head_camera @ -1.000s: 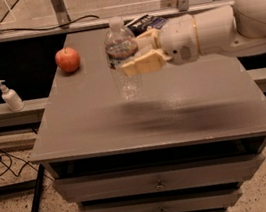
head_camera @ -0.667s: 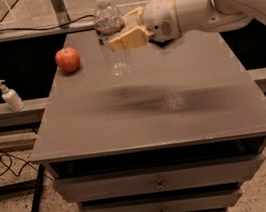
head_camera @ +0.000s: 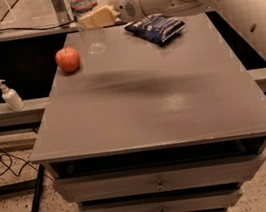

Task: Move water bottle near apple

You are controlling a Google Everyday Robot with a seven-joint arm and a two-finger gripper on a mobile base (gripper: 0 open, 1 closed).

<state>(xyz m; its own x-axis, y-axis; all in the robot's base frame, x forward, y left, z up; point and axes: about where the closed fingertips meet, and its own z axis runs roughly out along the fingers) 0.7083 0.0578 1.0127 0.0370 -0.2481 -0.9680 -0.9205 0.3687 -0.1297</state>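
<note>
Gripper up at the back-left of the cabinet top, fingers clamped around the middle of the water bottle. Bottle upright, just right of the apple, not touching it. Blue snack bag lies further right.

Dim warm light, blurred shadow below hand at top
</note>
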